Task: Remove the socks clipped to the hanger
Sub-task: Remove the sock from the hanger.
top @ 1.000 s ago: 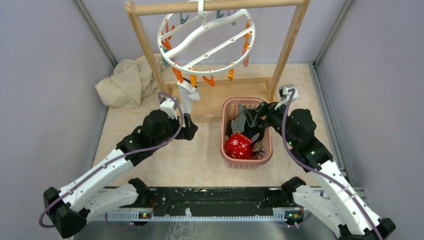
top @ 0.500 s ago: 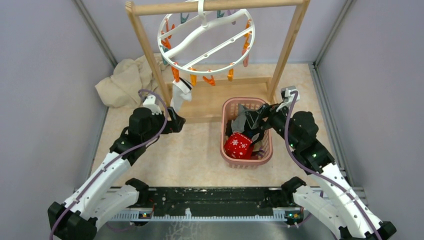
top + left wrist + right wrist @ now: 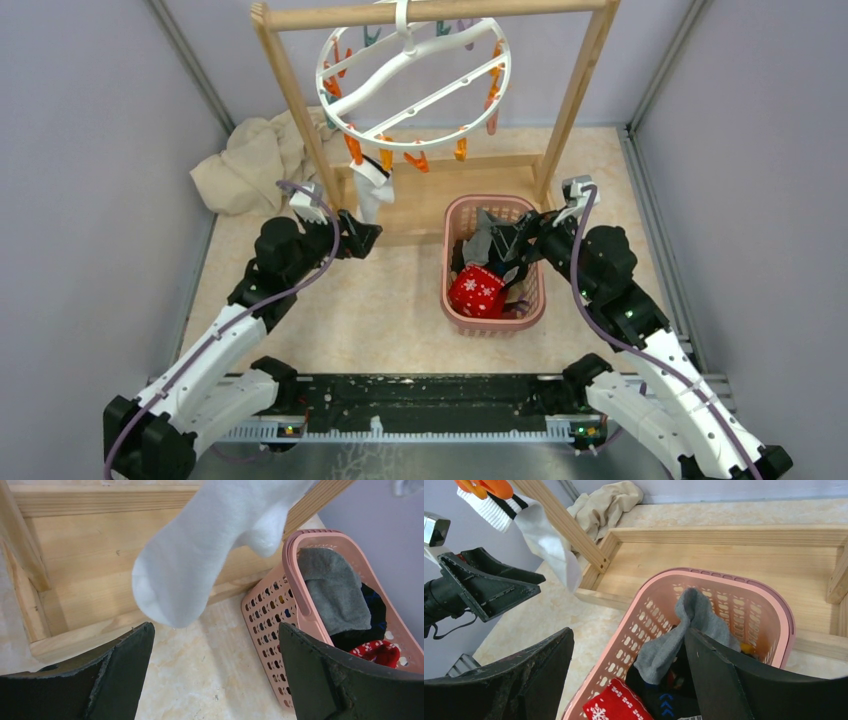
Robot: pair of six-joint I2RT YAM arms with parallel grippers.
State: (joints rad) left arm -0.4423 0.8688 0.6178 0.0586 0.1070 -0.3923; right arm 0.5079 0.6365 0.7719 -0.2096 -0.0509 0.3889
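Observation:
The round white hanger (image 3: 412,75) hangs from the wooden rack's top bar. One white sock (image 3: 373,190) with black cuff stripes hangs from an orange clip (image 3: 489,486) at the ring's near left. My left gripper (image 3: 362,238) is open just below and in front of it; in the left wrist view the sock's toe (image 3: 190,565) hangs above the gap between my jaws, touching neither. My right gripper (image 3: 512,250) is open over the pink basket (image 3: 455,300), holding nothing. The basket holds a red sock (image 3: 477,291), a grey sock (image 3: 684,630) and dark ones.
The wooden rack (image 3: 290,95) has a flat base frame (image 3: 100,555) behind the hanging sock. A crumpled beige cloth (image 3: 250,165) lies at the back left. Grey walls close in the left, right and back sides. Several orange and teal clips dangle round the ring.
My left arm has moved slightly forward toward the rack, jaws still open. The hanging sock swung left and then settled. The right arm barely moved.

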